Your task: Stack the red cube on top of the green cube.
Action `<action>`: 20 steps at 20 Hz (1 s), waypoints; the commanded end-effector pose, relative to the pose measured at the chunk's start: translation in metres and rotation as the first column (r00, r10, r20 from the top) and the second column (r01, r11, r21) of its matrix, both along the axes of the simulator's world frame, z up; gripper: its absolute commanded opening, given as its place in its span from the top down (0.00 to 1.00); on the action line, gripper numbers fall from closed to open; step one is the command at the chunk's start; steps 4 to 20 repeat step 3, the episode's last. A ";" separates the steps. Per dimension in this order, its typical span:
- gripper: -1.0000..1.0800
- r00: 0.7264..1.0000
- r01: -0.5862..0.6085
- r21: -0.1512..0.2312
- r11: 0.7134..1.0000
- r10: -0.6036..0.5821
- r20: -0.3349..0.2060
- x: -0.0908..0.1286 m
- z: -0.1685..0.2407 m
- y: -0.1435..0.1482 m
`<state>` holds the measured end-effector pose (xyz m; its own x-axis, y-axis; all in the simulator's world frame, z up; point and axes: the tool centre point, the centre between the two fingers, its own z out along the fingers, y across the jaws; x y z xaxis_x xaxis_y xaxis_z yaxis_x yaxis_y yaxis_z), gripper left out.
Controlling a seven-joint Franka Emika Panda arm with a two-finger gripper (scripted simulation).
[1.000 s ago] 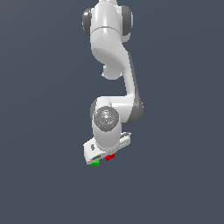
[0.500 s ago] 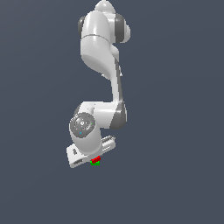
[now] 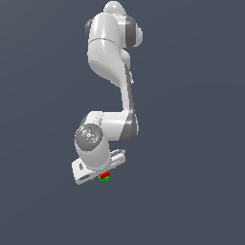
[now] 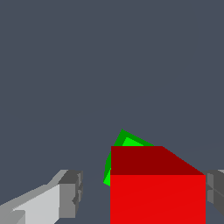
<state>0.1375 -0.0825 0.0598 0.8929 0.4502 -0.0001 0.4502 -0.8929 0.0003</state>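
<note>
Arm: the white robot arm (image 3: 112, 72) bends down over a plain dark grey floor (image 3: 191, 143).
Gripper: the gripper (image 4: 140, 192) hangs low, right over the two cubes. In the exterior view its white hand covers most of them.
Fingers: one grey finger (image 4: 70, 192) has a gap between it and the red cube. The other finger sits right at the cube's other side, at the picture's edge.
Jaws: they are a bit wider than the red cube. I cannot tell if they are holding it.
Red cube: the red cube (image 4: 157, 192) sits between the fingers, big and close in the wrist view.
Green cube: the green cube (image 4: 124, 144) peeks out from behind the red one, turned a little. In the exterior view, red (image 3: 104, 174) shows just above a thin bit of green (image 3: 104, 178).
</note>
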 end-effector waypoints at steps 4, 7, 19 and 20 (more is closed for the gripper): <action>0.04 1.000 0.000 0.000 1.000 0.000 0.000 0.000 0.000 0.000; 0.04 1.000 0.000 0.000 1.000 0.000 0.000 0.000 0.000 0.000; 0.04 1.000 0.000 0.000 1.000 0.000 0.000 0.000 0.000 0.000; 0.04 1.000 0.000 0.000 1.000 0.000 0.000 0.000 0.000 0.000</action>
